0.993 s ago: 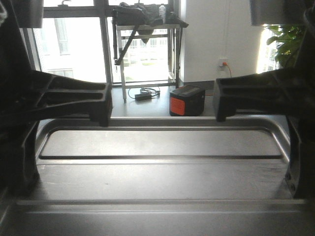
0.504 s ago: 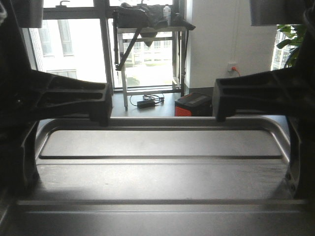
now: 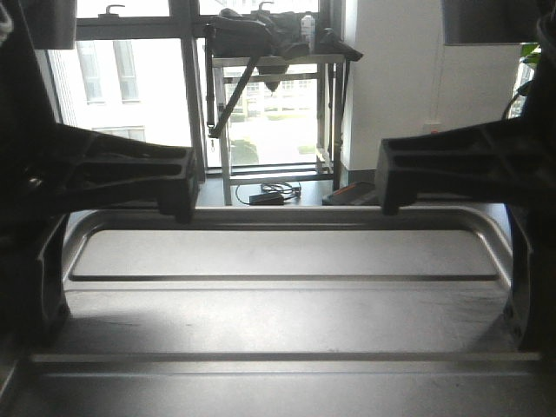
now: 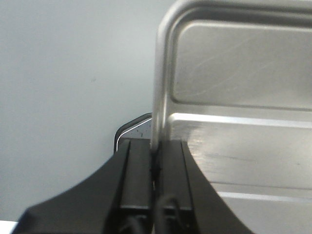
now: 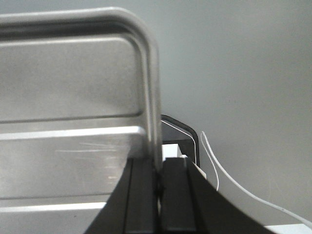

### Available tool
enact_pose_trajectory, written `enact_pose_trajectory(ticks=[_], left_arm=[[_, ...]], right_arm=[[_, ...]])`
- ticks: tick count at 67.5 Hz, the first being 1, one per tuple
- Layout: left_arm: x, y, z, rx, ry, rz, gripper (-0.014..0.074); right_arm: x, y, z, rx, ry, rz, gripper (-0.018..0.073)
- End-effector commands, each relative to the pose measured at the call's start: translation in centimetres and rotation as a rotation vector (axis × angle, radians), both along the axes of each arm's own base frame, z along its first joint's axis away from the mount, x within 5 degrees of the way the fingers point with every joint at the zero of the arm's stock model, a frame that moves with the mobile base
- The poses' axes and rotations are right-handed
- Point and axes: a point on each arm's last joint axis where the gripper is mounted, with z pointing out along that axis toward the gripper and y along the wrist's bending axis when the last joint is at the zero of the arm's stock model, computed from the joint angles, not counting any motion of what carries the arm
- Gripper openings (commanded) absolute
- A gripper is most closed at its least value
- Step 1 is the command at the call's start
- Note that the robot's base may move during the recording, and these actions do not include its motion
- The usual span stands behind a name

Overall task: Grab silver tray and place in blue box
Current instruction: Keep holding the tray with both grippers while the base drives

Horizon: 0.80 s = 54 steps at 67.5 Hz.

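The silver tray fills the lower half of the front view, held level in the air, its two lengthwise ribs running across. My left gripper is shut on the rim of the silver tray at its left end. My right gripper is shut on the rim of the silver tray at its right end. In the front view the black gripper bodies frame the tray on both sides. The blue box is out of view.
Beyond the tray a metal stand loaded with dark gear stands before bright windows. A cable and adapter lie on the floor beside a black and orange case. A white wall is on the right. A white cable lies below.
The room behind has slid to the right in the front view: stand, wall and case all shifted, the case now mostly hidden. The tray and both grippers keep their places in the frame.
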Motion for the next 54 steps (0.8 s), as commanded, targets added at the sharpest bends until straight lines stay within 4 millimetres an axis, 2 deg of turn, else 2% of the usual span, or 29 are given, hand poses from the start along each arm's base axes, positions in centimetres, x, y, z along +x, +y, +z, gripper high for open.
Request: enact_pose_trajectory(ticks=[1,54], left_arm=[[-0.21,-0.70,1.69,-0.115,-0.035,-0.020,-0.0100],[-0.21,-0.70,1.69,-0.115,-0.035,-0.020,-0.0100]], right_arm=[[0.31,0.58,1.76,0.111,-0.077,0.020,0.0050],[0.31,0.57,1.75,0.110,-0.077,0.020,0.0050]])
